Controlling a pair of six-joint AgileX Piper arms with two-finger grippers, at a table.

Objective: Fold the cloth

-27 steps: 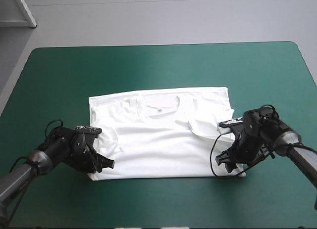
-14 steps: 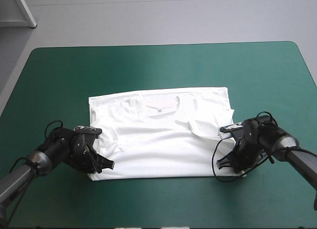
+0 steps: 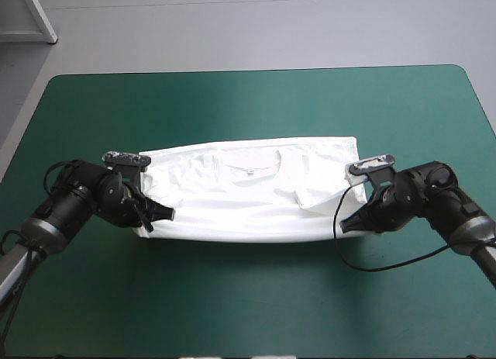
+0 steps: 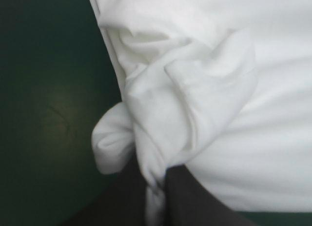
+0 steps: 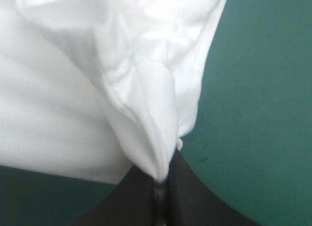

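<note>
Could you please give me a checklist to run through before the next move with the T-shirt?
1. The left hand is shut on the T-shirt at its near corner: ok.
2. The right hand is shut on the other near corner: ok.
3. The near hem hangs level between both hands: ok.
4. The collar side rests flat on the teal-green cover: ok.
5. The flap beside the right hand lies smooth: not ok, it is bunched.
6. Each grip has caught both layers: cannot tell.
</note>
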